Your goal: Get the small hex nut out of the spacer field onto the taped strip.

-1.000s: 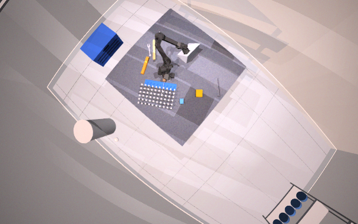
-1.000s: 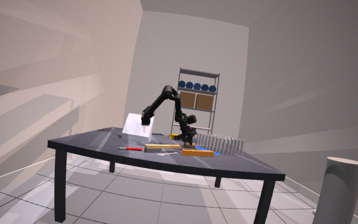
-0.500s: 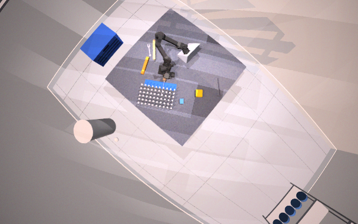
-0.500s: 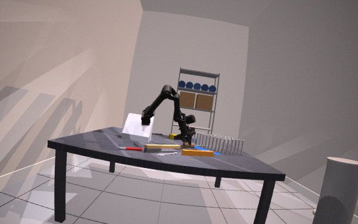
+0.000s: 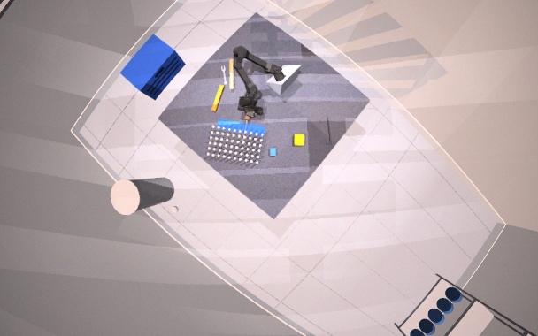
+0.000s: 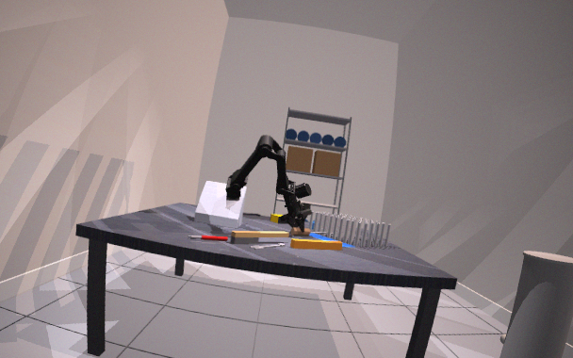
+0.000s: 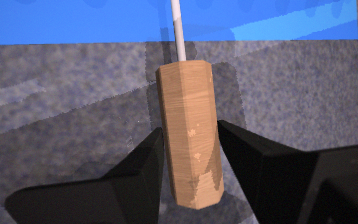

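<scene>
My gripper point(image 5: 248, 118) point(image 6: 300, 229) point(image 7: 189, 129) is shut on the wooden handle point(image 7: 192, 90) of a tool, one finger on each side. The tool's thin pale shaft point(image 5: 246, 126) point(image 7: 179, 37) runs from the handle out over the blue taped strip point(image 5: 227, 124) point(image 6: 331, 239) point(image 7: 80, 20). It reaches toward the front row of spacers; its far end is out of the wrist view. The handle is low, just outside the strip. The metal spacers point(image 5: 236, 147) point(image 6: 346, 230) stand upright in rows behind the strip. I cannot make out the hex nut.
An orange bar point(image 5: 218, 98) point(image 6: 317, 244), a wrench point(image 5: 224, 74) point(image 6: 267, 246), a pale wooden bar point(image 5: 231, 75) point(image 6: 259, 235) and a red-handled tool point(image 6: 214, 237) lie on one side. A light blue block point(image 5: 272, 151) and a yellow block point(image 5: 299, 140) point(image 6: 275, 218) are beside the field.
</scene>
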You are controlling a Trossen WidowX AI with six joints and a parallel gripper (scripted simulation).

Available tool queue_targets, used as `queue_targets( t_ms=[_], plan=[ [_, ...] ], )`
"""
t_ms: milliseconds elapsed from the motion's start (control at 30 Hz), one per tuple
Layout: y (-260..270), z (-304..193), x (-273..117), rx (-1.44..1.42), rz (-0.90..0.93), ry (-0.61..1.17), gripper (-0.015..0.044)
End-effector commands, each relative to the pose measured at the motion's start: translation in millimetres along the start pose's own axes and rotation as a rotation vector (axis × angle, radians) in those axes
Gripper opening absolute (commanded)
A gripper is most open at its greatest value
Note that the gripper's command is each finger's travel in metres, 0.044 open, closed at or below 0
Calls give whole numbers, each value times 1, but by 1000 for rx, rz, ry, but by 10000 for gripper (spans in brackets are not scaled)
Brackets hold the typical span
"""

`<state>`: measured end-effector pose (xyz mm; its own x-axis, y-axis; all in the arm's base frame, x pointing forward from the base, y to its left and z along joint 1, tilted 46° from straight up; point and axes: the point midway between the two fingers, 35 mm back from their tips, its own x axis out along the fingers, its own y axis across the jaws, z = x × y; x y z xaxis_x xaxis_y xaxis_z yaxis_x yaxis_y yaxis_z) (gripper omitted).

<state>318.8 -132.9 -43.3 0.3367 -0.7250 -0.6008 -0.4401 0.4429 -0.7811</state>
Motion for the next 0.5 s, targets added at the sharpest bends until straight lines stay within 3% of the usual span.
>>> queue_targets(
  t_ms=[0, 467],
  plan=[
    [0, -4, -2, -4, -2, 1, 0],
    [0, -12, -5, -4, -2, 2, 0]
  ],
)
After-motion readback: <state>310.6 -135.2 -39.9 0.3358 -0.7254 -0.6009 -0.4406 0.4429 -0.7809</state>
